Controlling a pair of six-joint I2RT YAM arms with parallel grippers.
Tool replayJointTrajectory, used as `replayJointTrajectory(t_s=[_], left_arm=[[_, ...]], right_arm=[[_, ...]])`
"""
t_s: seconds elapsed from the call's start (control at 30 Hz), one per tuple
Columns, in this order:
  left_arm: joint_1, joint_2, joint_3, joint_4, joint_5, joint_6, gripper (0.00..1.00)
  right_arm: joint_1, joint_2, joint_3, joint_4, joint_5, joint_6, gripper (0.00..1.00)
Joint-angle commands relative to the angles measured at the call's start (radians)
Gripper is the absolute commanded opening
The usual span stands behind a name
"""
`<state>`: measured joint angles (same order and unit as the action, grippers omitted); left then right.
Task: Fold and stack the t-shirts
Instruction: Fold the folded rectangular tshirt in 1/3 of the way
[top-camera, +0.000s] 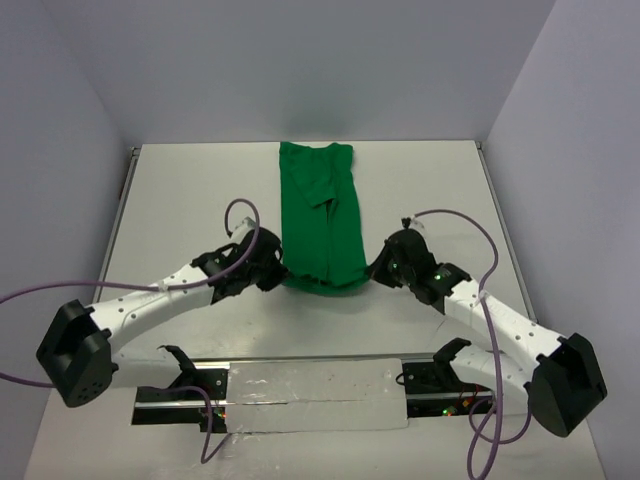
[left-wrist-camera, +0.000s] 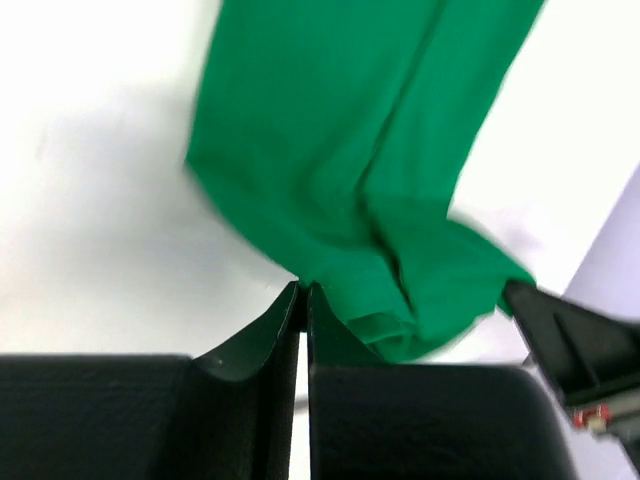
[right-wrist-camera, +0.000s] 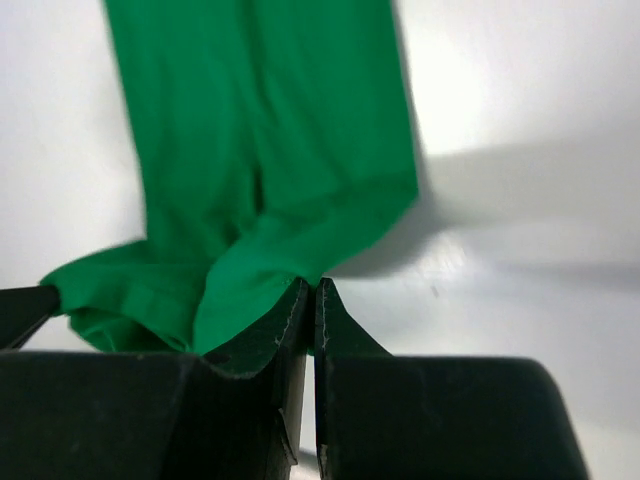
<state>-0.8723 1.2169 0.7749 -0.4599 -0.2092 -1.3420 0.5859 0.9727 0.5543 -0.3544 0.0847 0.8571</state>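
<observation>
2 grippers, 1 t-shirt (top-camera: 320, 215). I read left gripper (left-wrist-camera: 303, 290) pinched tight on hem corner at shirt's 7 o'clock. Right gripper (right-wrist-camera: 310, 285) is likewise pinched on corner at 5 o'clock, jaws nearly together, thin cloth at tips. T-shirt lies as long narrow strip at table (top-camera: 190, 190) centre, running 12 o'clock to 6 o'clock. My judgement: twin corner hold keeps hem spread for carrying near end toward 12 o'clock. Fabric is solid bright green, matte, soft, limp. Near end bunched and rumpled, lengthwise crease down middle.
</observation>
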Motion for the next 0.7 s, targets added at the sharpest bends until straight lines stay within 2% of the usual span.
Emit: replayJointTrajectory(t_s=[0.0,0.23,0.67], left_arm=[[0.081,0.119,0.144,-0.027,-0.045,0.113,0.1],[0.223,0.379,0.433,-0.004,0.005,0.266,0.1],[0.403,0.752,0.775,0.022,0.091,0.386,0.1]], right_arm=[[-0.058,0.109,0.135,0.065,0.042,-0.09,0.09],[-0.148,0.363,0.35,0.142,-0.016,-0.15,0.09],[-0.242,0.812,0.717,0.175,-0.111,-0.202,0.09]])
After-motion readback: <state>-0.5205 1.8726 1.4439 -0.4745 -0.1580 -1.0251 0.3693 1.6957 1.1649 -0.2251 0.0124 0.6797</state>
